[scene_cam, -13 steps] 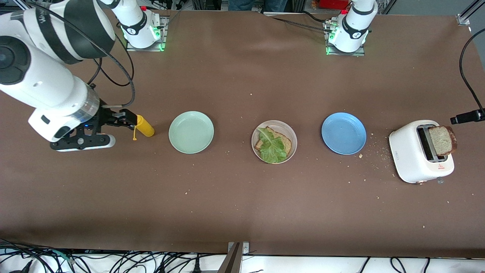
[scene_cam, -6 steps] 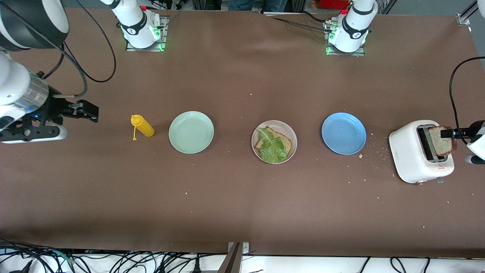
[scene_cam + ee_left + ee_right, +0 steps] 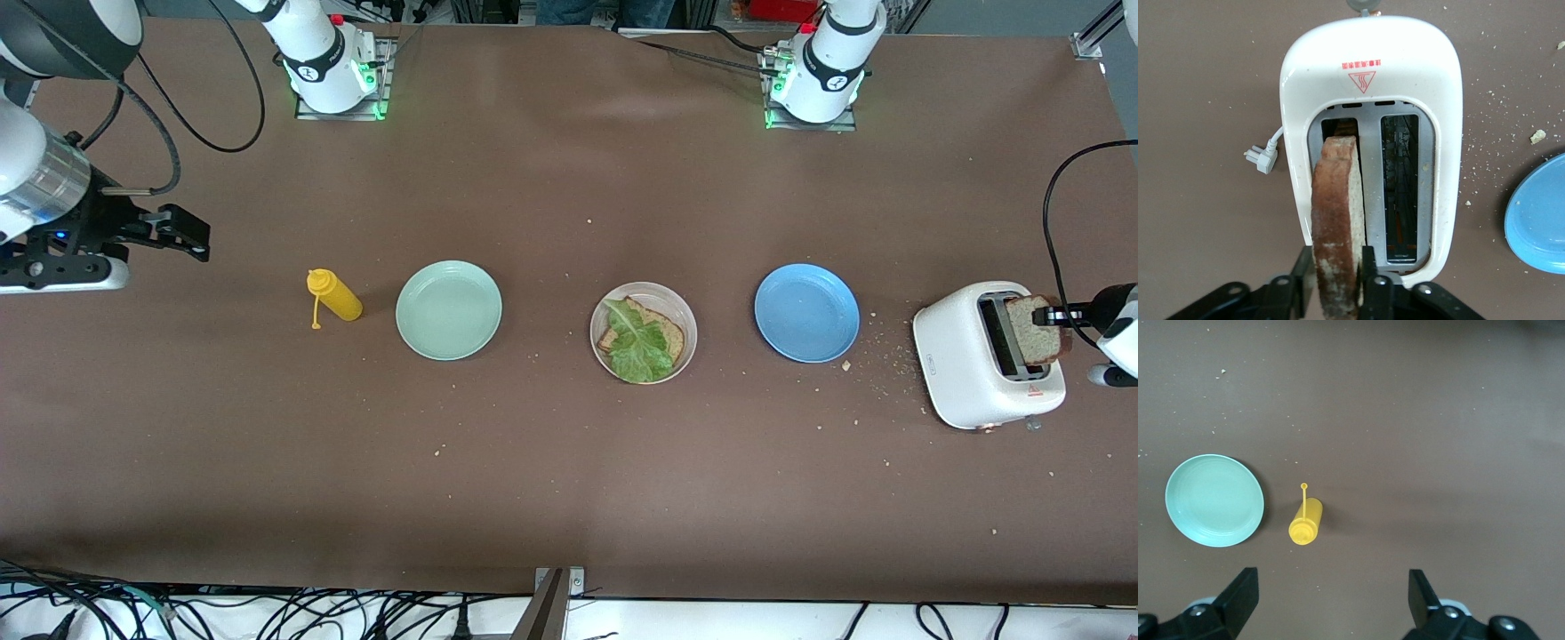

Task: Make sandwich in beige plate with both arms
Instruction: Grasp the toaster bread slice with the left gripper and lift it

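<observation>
Left gripper (image 3: 1336, 283): has just closed on the toast slice (image 3: 1336, 220) standing in the toaster (image 3: 1371, 73); ready to lift.
Right gripper (image 3: 1331, 600): wide, empty, has left the mustard bottle (image 3: 334, 296).
Beige plate (image 3: 685, 313): awaits top slice.

Your two arms are shiny white with black bands around the joints. The right arm (image 3: 53, 169) has a silver ring near its wrist, a small blue light, and a looping black cable. Its right gripper (image 3: 182, 233) is black, on a black bar with round screws. Both white bases (image 3: 324, 62) glow green at the bottom. The left gripper (image 3: 1338, 280) is black too, with round screw holes, and trails a black cable.
</observation>
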`<act>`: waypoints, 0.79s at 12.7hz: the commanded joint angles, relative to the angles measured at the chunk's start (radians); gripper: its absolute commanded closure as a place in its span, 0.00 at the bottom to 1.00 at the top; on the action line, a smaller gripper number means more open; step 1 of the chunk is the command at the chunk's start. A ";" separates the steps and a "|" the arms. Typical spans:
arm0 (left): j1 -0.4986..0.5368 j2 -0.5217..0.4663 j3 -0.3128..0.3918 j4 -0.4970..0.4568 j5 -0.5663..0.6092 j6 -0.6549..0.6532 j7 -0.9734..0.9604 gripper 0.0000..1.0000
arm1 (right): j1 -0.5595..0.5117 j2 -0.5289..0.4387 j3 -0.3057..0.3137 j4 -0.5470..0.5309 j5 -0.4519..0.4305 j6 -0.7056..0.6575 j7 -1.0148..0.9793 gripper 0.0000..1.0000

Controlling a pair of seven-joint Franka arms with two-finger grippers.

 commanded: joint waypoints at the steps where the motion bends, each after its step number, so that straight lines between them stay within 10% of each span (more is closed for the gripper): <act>1: 0.016 -0.003 0.003 0.028 -0.019 -0.003 0.061 1.00 | -0.017 -0.060 -0.018 -0.062 0.014 0.024 -0.020 0.00; 10: 0.047 -0.107 -0.009 0.241 -0.221 -0.270 0.077 1.00 | -0.015 -0.072 -0.043 -0.067 0.012 0.007 -0.022 0.00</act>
